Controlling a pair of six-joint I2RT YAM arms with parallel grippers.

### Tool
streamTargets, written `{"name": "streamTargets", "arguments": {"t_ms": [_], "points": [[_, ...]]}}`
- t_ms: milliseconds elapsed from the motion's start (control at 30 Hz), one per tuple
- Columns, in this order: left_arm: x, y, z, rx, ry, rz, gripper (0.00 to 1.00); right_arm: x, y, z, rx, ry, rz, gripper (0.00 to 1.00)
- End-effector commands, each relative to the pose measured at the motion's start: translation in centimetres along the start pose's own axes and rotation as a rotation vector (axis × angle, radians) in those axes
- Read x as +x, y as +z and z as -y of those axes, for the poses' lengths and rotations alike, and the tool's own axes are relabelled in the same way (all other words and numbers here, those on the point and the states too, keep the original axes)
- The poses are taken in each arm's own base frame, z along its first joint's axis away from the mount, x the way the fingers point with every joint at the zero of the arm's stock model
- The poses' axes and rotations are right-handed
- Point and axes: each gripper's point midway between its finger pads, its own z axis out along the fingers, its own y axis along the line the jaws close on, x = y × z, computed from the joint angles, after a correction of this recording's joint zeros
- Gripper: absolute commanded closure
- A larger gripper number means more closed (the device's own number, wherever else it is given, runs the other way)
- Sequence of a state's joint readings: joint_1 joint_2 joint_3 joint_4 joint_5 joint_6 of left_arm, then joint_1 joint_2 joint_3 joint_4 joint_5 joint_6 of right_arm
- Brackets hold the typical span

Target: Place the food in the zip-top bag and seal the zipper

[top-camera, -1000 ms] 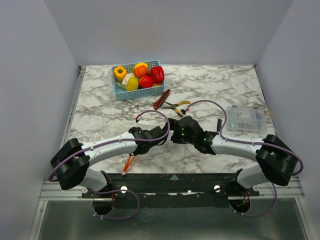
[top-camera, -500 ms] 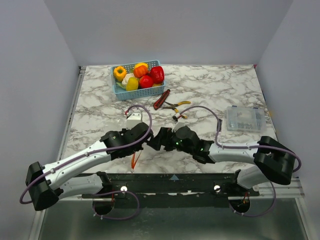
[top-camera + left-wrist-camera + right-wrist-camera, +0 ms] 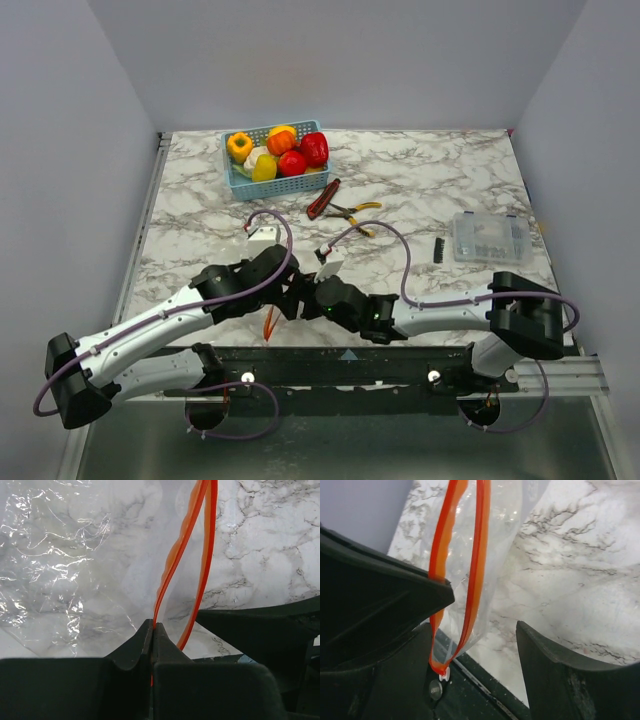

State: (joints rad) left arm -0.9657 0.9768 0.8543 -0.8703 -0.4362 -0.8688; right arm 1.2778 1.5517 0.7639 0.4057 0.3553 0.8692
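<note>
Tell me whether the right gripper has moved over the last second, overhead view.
Yes. The right gripper has moved left and toward the near edge of the table, farther from the pliers, which lie where they were.

Right claw moved left, nearer the table's [image 3: 420,180] near edge, right arm [image 3: 450,305] stretched further across

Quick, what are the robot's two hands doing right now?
Left gripper: shut, pinching the zipper.
Right gripper: open, holding nothing.
</note>
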Motion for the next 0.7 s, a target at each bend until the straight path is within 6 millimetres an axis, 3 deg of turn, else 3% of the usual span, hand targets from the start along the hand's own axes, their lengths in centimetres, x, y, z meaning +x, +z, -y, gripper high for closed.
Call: {"name": "streamTargets", "arguments": {"t_ms": [0, 233, 567, 600, 667], "points": [[0.7, 0.2, 0.2, -0.009, -0.075, -0.03, 1.0, -0.8, 1.1, 1.4, 0.187, -0.044, 0.085, 0.32], [0.1, 0.0, 0.3, -0.01, -0.151, -0.001, 1.0, -0.5, 1.9, 1.5, 0.283, -0.063, 0.106, 0.51], [-0.6, -1.0, -0.6, -0.01, -0.058, 0.028, 1.0, -1.5, 1.2, 0.4, 0.214, -0.054, 0.138, 0.51], [-0.7, -1.1, -0.7, -0.013, -0.057, 0.031, 1.0, -1.7, 1.2, 0.2, 0.209, -0.055, 0.141, 0.54], [-0.9, -1.4, -0.8, -0.01, -0.058, 0.035, 1.0, -1.7, 1.4, 0.1, 0.207, -0.056, 0.142, 0.71]]}}
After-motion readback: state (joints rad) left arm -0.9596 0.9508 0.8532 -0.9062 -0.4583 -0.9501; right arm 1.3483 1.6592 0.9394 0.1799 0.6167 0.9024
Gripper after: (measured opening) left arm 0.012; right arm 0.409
